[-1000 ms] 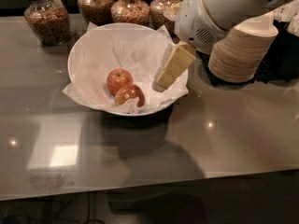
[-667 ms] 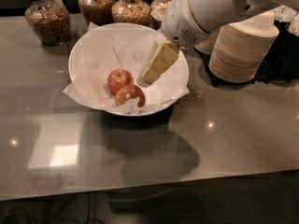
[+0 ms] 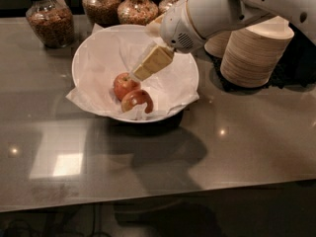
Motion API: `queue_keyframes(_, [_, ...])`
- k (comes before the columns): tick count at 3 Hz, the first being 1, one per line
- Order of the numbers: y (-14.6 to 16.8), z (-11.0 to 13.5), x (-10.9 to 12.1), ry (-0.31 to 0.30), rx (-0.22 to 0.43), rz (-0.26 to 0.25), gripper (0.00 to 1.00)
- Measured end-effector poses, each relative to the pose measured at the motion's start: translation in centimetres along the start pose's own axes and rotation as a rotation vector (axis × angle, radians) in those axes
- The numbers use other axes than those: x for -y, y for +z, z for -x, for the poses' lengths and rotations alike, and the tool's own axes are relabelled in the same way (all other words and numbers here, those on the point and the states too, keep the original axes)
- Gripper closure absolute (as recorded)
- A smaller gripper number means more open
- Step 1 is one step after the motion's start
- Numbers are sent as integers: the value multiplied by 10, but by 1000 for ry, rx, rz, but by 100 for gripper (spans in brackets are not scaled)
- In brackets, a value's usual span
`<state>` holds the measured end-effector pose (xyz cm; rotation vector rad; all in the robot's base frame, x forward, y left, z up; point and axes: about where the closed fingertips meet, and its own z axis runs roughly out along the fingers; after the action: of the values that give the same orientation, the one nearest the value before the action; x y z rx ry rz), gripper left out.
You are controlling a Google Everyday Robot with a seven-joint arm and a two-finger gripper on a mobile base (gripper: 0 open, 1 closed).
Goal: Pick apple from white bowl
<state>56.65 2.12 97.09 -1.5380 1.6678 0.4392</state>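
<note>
1. Over the last second the gripper [image 3: 136,74], on its white arm, has swung left and down into the white bowl [image 3: 84,58].
2. Its tan tip now sits just beside the orange-red apple [image 3: 122,87]. The claw is open.
3. The apple [image 3: 137,100] (darker, pale-streaked) lies ungrasped on crumpled paper near the front rim, touching its neighbour.
4. The reach looks nearly done, so grasping likely comes next.
</note>
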Motion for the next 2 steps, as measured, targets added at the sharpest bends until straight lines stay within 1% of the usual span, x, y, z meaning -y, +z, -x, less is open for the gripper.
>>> queue_keyframes(1, [-2, 0, -3, 47, 3, 34, 17])
queue_keyframes(2, [-8, 8, -16, 75, -25, 88, 19])
